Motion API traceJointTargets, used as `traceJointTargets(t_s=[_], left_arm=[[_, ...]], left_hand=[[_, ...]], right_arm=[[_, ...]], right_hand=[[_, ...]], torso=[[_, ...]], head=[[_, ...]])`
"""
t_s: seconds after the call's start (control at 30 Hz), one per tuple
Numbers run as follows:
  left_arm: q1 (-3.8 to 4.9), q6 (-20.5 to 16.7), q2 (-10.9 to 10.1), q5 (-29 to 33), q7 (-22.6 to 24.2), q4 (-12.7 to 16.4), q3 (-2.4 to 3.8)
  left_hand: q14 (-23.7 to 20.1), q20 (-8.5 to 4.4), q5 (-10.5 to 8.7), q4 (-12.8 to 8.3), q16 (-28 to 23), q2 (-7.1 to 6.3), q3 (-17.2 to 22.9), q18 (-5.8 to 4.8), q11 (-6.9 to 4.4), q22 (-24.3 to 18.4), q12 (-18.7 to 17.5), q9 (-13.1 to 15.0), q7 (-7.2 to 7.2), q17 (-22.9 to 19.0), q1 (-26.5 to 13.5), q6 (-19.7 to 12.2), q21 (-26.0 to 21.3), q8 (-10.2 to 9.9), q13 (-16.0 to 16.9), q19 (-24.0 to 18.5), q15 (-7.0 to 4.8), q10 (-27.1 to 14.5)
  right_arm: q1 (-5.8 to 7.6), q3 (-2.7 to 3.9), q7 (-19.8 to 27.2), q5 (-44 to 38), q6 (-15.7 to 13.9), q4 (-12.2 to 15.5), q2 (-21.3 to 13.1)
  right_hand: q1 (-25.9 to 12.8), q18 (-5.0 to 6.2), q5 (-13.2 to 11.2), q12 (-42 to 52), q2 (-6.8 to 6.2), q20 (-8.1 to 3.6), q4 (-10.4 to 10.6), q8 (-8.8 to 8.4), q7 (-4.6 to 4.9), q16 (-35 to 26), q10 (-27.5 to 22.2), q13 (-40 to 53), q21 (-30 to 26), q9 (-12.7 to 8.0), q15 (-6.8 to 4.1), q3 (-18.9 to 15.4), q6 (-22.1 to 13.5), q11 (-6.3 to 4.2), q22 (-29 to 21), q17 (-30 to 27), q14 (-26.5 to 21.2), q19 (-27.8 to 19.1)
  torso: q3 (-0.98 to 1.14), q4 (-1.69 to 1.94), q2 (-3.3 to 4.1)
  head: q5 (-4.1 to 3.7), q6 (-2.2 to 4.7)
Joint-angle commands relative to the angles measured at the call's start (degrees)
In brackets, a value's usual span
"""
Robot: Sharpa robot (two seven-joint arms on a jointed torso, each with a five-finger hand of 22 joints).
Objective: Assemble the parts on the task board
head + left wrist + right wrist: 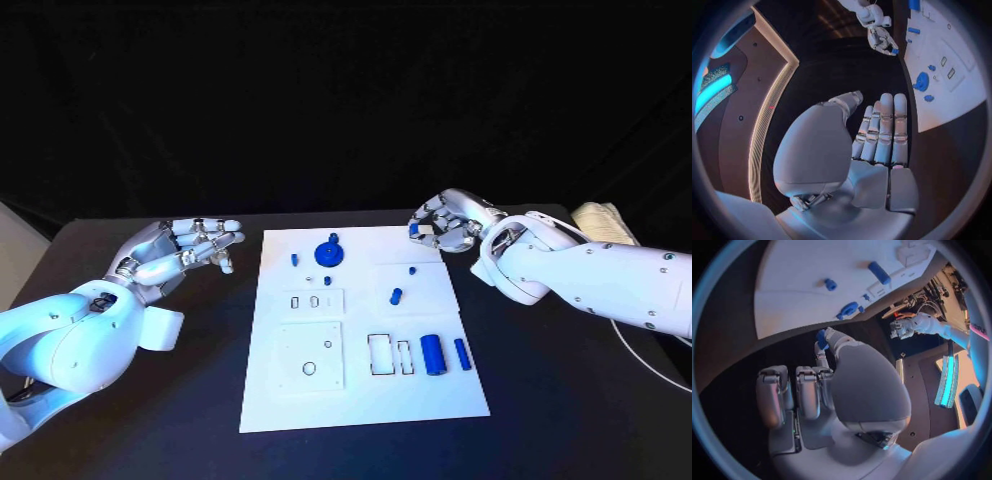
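two hands flank the task board [361, 400] on the worktop. right hand [444, 222] hovers off the board's far corner, pinching a small blue part [414, 230], probably carrying it toward a slot. its shape is mostly hidden. left hand [180, 252] waits alongside, fingers extended, holding nothing.

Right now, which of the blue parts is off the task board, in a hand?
The small blue part pinched in the right hand, past the task board's far right corner. The others, like the round blue knob, lie on the board.
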Motion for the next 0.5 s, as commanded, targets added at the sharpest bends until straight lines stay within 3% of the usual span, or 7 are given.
traceJointTargets(t_s=[0.03,0.13,0.2,0.3,0.5], left_arm=[[0.07,0.91,0.37,-0.17,0.23,-0.18,0.03],[0.07,0.88,0.67,-0.17,0.07,-0.33,0.03],[0.06,0.93,0.87,-0.21,-0.04,-0.36,0.02],[0.06,0.85,1.16,-0.3,-0.23,-0.47,0.01],[0.05,0.75,1.51,-0.35,-0.51,-0.52,0.01]], left_hand=[[-0.4,0.03,-0.3,-0.1,0.26,0.03,0.12,0.35,0.0,0.08,0.15,0.07,-0.11,-0.08,-0.3,-0.44,0.25,-0.17,0.06,-0.31,-0.09,-0.22],[-0.4,0.03,-0.3,-0.1,0.26,0.03,0.12,0.35,0.0,0.08,0.15,0.07,-0.11,-0.08,-0.3,-0.44,0.25,-0.17,0.06,-0.31,-0.09,-0.22],[-0.4,0.03,-0.32,-0.08,0.28,0.03,0.13,0.34,0.0,0.09,0.17,0.09,-0.11,-0.08,-0.38,-0.42,0.29,-0.15,0.07,-0.34,-0.09,-0.19],[-0.37,0.04,-0.32,-0.05,0.34,0.07,0.15,0.35,-0.02,0.12,0.25,0.13,-0.1,-0.09,-0.48,-0.33,0.34,-0.09,0.1,-0.37,-0.09,-0.05],[-0.06,-0.02,-0.33,-0.14,0.88,0.1,0.36,0.39,-0.29,0.31,1.07,0.3,-0.2,-0.04,-0.81,-0.17,0.76,0.08,0.42,-0.48,-0.29,1.27]], right_arm=[[0.08,-0.03,-8.7,-3.43,-3.96,3.26,1.61],[-0.22,-0.13,-12.45,-5.77,-4.36,6.33,3.71],[-0.58,-0.22,-14.43,-7.68,-4.44,7.95,5.09],[-1.38,-0.39,-17.3,-10.13,-4.32,9.78,7.66],[-3.04,-0.71,-22.06,-13.72,-3.6,10.93,11.27]], right_hand=[[-0.4,-0.38,0.47,-0.32,0.1,-0.34,-0.05,3.28,-1.19,0.21,5.36,14.42,0.26,2.6,-0.15,0.36,0.81,-0.09,15.09,15.09,5.97,6.09],[-0.41,-0.38,0.99,-0.58,0.16,-0.24,-0.27,3.51,-1.06,0.21,5.17,14.22,0.26,2.72,-0.02,0.79,0.43,0.04,15.09,15.09,5.97,6.09],[-0.5,-0.38,1.16,-0.57,0.12,-0.2,-0.31,3.59,-0.99,0.21,5.17,14.22,0.26,2.77,0.02,0.9,0.29,0.09,15.09,15.09,5.97,6.09],[-0.76,-0.38,1.21,-0.56,-0.02,-0.16,-0.26,3.7,-0.94,0.21,5.18,14.23,0.26,2.82,0.06,0.91,0.19,0.14,15.09,15.09,5.97,6.09],[-2.1,-0.38,0.8,-0.4,-1.0,-0.02,0.0,4.34,-0.92,0.21,5.31,14.37,0.26,3.07,0.15,0.75,-0.01,0.19,15.09,15.08,5.97,6.09]], torso=[[0.09,-0.12,-0.19],[0.08,-0.07,-0.31],[0.06,0.07,-0.41],[0.0,-0.04,-0.54],[-0.1,-0.06,-0.66]], head=[[0.14,-0.01],[-0.09,0.2],[-0.12,-0.02],[-0.13,-0.08],[0.14,-0.55]])
